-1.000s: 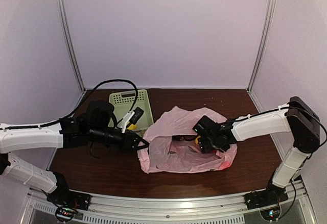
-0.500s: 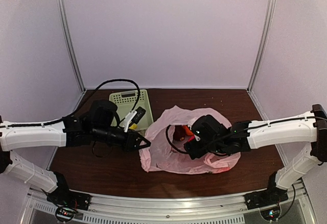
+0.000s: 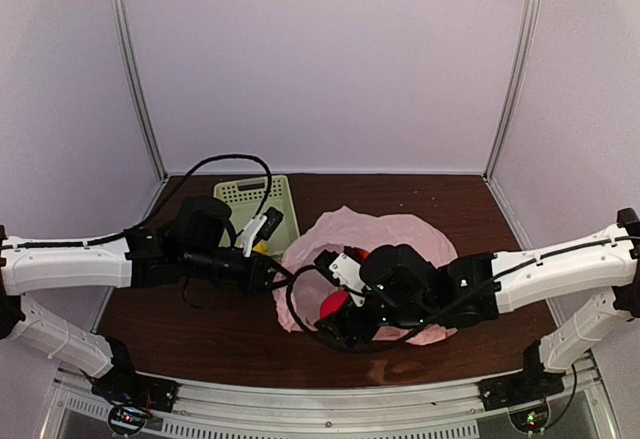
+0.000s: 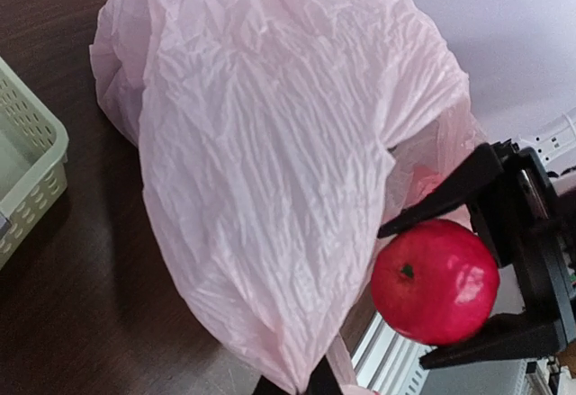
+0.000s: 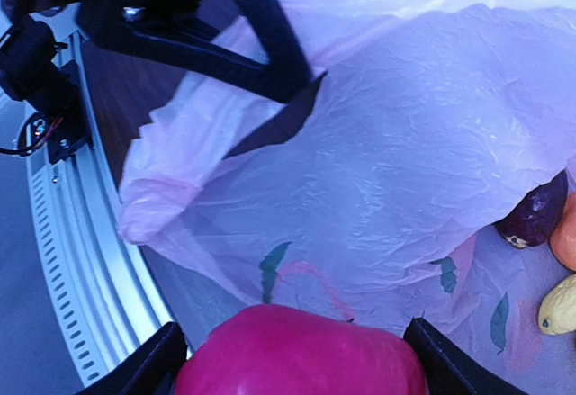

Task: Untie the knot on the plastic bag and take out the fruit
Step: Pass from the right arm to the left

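left pincer [image 3: 272,281]: shut on bag [image 4: 270,143]
right pincer [image 3: 342,313]: wide, gripping apple [image 4: 435,280]
you: lift clear, swing to basket [image 3: 258,204], 11 o'clock

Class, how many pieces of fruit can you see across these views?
4. A red apple is gripped by the right gripper; a dark purple fruit, an orange fruit and a yellow fruit lie inside the plastic bag. Others may be hidden.
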Tool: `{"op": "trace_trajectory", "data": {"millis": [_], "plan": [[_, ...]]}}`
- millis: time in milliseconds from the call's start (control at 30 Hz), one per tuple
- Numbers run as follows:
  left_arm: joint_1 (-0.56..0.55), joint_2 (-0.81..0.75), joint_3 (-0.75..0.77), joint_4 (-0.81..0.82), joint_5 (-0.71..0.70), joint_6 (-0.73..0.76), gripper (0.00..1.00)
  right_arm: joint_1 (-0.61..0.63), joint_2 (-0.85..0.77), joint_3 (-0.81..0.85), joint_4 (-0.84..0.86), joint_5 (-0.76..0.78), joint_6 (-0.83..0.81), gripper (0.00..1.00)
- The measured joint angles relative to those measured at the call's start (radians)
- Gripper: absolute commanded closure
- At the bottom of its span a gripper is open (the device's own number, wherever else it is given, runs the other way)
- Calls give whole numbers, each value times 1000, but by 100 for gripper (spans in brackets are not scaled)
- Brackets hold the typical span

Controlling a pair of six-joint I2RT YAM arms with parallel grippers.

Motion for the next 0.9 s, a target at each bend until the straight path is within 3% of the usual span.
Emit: {"op": "trace_trajectory", "data": {"millis": [67,167,267,533,767,900], "plan": [[0,0,0,2,-11,-4,77,18,-23,0,8,-15,6,20],[0,-16,-3,6,-54,-16,43,34,-95,-2,27,-18,26,20],[0,-86,-19,14,-111,-15,25,27,-192,-12,63,5,57,21],[0,-325,-30,66,-160,63,16,-53,-369,-100,172,31,182,21],[-78,-366,-39,180,-129,164,15,-89,-402,-107,235,2,314,21],[-144,-346,-39,237,-143,220,9,-89,-402,-100,270,-36,383,20]]}}
